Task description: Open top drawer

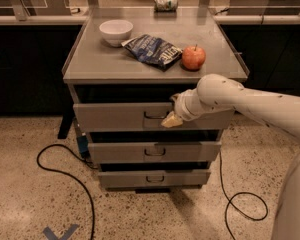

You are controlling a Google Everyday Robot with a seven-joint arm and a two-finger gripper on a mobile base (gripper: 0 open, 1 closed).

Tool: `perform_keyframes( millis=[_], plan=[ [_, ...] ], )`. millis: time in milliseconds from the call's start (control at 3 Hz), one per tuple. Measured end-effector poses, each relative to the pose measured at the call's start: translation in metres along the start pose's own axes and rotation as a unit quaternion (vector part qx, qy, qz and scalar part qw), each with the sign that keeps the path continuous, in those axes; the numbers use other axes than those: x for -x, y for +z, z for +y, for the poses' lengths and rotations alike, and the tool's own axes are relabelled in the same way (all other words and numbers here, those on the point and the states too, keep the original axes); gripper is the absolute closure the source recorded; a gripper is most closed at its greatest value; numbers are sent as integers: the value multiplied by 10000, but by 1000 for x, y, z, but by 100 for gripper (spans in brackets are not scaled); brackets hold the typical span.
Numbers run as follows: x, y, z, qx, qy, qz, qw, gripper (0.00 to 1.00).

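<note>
The top drawer (115,116) is the wide grey front just under the cabinet's top, with a small dark wire handle (155,116) at its centre. My gripper (171,120) reaches in from the right on the white arm (240,101). Its pale tip lies against the drawer front, just right of the handle and level with its lower edge. The arm hides the right part of the drawer front.
On the cabinet top stand a white bowl (116,31), a blue chip bag (154,50) and a red apple (193,57). The middle drawer (120,153) and bottom drawer (125,179) lie below. Black cables (65,169) run across the floor on both sides.
</note>
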State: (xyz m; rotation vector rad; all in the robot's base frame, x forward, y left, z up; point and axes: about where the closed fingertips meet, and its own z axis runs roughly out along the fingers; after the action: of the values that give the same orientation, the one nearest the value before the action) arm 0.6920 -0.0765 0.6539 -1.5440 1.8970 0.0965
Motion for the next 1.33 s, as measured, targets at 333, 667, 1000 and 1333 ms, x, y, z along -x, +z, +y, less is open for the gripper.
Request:
perform_keyframes(
  millis=[333, 667, 1000, 1333],
  plan=[
    [0, 0, 0, 0, 0, 0, 10000, 64],
    [0, 0, 0, 1, 0, 0, 10000, 89],
    [3, -4, -2, 1, 0, 0, 10000, 100],
    [-3, -7, 11, 7, -168, -33, 9999, 100]
  ],
)
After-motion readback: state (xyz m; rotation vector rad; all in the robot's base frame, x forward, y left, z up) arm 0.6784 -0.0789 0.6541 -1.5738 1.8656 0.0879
